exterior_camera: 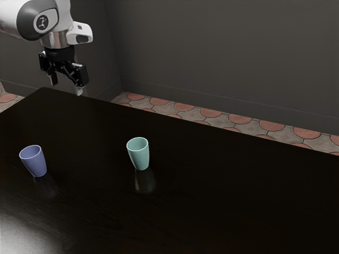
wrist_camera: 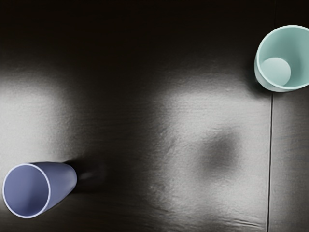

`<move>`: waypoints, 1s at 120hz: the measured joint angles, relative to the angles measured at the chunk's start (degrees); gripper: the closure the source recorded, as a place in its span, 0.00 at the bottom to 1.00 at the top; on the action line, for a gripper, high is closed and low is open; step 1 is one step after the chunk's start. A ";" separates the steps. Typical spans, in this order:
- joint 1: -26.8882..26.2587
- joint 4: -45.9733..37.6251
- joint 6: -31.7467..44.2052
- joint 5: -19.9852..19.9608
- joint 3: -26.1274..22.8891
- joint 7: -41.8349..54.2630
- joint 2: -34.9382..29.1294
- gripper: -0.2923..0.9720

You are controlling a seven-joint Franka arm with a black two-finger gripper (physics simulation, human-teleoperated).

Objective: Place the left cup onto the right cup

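Hovering empty, fingers apart, the black two-finger tool (exterior_camera: pixel 67 84) seems set high so the lavender plastic cup (exterior_camera: pixel 33 160) and teal plastic cup (exterior_camera: pixel 139 153) are both visible

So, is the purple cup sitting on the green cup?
No, the purple cup stands on the table by itself, well apart from the green cup.

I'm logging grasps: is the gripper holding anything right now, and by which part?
Nothing is held. The gripper hangs open, high above the table; the blue cup and the teal cup stand on it, untouched.
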 joint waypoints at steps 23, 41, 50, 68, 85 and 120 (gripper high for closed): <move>0.16 -0.60 -0.03 -0.25 0.00 -0.18 -0.25 0.23; 0.96 -2.74 -0.07 -0.42 0.00 -0.36 -0.50 0.23; 1.91 -3.10 -0.02 -0.44 0.00 -0.44 -0.59 0.23; 4.13 -4.60 0.05 -0.54 0.00 -0.58 -0.71 0.23; 5.65 -7.30 0.23 -0.64 -0.04 -0.67 -0.71 0.23; 8.80 -12.85 3.17 -3.78 0.04 -0.88 -0.68 0.23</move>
